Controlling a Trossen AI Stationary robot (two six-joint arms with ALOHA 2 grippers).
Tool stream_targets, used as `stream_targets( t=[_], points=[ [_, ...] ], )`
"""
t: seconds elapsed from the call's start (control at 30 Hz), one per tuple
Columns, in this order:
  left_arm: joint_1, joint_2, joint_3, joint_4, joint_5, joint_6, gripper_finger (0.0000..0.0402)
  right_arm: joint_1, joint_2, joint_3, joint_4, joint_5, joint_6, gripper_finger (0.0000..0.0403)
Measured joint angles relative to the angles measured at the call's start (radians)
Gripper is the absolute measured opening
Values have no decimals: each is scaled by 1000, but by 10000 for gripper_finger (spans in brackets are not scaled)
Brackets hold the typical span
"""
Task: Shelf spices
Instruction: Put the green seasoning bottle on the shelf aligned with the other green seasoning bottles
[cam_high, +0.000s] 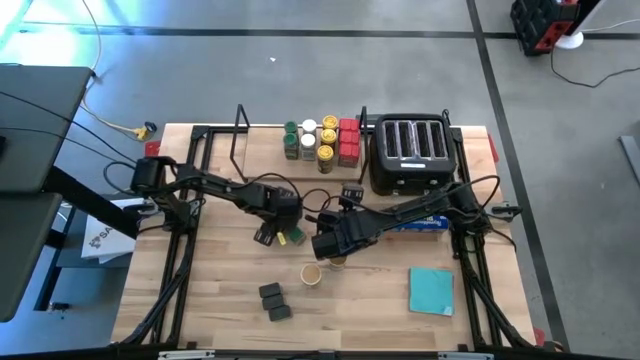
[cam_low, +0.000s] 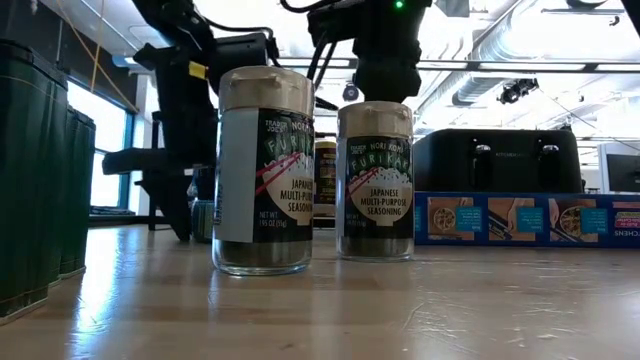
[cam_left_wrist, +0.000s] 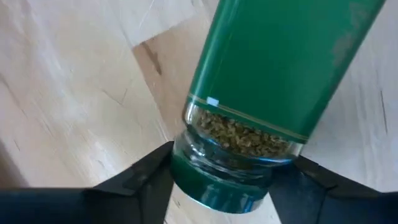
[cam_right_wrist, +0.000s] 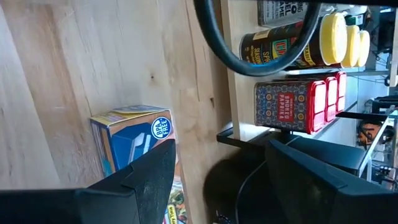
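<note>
My left gripper (cam_high: 277, 231) is near the table's middle, closing on a green-lidded, green-labelled spice jar (cam_left_wrist: 273, 68). My right gripper (cam_high: 326, 246) hangs open just right of it, its fingers (cam_right_wrist: 149, 174) bare, above and beside a tan-lidded seasoning jar (cam_low: 375, 180). A second tan-lidded jar (cam_low: 265, 170) stands upright on the table nearer the front. Three dark grey blocks (cam_high: 274, 301) lie by the near edge. The shelf (cam_high: 258, 152) stands at the far edge; on its board are jars with yellow, green and white lids (cam_high: 310, 140) and red tins (cam_high: 348, 141). My left gripper is closing on the green jar at its lid end (cam_left_wrist: 214, 186), one finger (cam_left_wrist: 146, 171) on each side of the green lid. The jar's body reaches forward past the fingertips and lies tilted over the table. Whether its far end rests on the wood, I cannot tell.
A black four-slot toaster (cam_high: 410, 152) stands right of the shelf. The long blue wrap box (cam_high: 425, 222) lies under the right arm, and a teal square pad (cam_high: 431, 291) lies near the right front. The shelf board's left part is bare.
</note>
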Motion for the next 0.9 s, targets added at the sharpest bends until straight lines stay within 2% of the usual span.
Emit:
stream_targets(
  t=[0.13,0.23,0.37,0.5,0.6,0.7,0.77,0.83,0.9],
  points=[
    [-16,-40,-1,-55,18,-76,149,10,0,0,-20,31,-2,243],
    [-29,-93,26,-153,22,-164,96,20,-11,-35,-35,126,-1,243],
    [-47,-157,127,-302,19,-264,38,12,-98,-213,19,157,44,243],
    [-59,-202,187,-336,19,-287,5,-9,-244,-434,211,138,44,243],
    [-60,-246,191,-339,24,-332,5,-34,-365,-572,508,18,-94,243],
    [-60,-291,191,-336,5,-448,10,-93,-440,-673,887,-256,-252,243],
    [-74,-324,183,-328,-35,-548,11,-131,-443,-698,1091,-415,-264,243],
    [-101,-362,157,-331,-117,-651,8,-156,-422,-681,1214,-507,-241,243],
    [-143,-412,115,-333,-218,-764,5,-167,-383,-621,1234,-565,-230,243]
  ],
)
